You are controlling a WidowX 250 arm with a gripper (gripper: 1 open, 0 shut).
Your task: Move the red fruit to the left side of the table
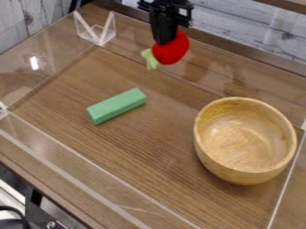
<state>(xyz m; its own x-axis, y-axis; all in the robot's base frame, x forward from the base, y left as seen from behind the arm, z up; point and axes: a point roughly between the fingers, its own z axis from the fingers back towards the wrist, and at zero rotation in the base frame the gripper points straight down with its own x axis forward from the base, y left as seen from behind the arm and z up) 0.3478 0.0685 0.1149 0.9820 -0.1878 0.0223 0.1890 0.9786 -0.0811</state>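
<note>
The red fruit (173,50) hangs in the air above the back middle of the table (131,143), its green leafy end (153,59) pointing down-left. My gripper (166,39) points down from the top of the view and is shut on the red fruit's upper part. The black fingers partly cover the top of the fruit, and the arm above runs out of the frame.
A green rectangular block (116,106) lies left of centre. A large wooden bowl (245,139) sits at the right. Low clear acrylic walls (48,63) border the tabletop, with a clear bracket (96,30) at the back left corner.
</note>
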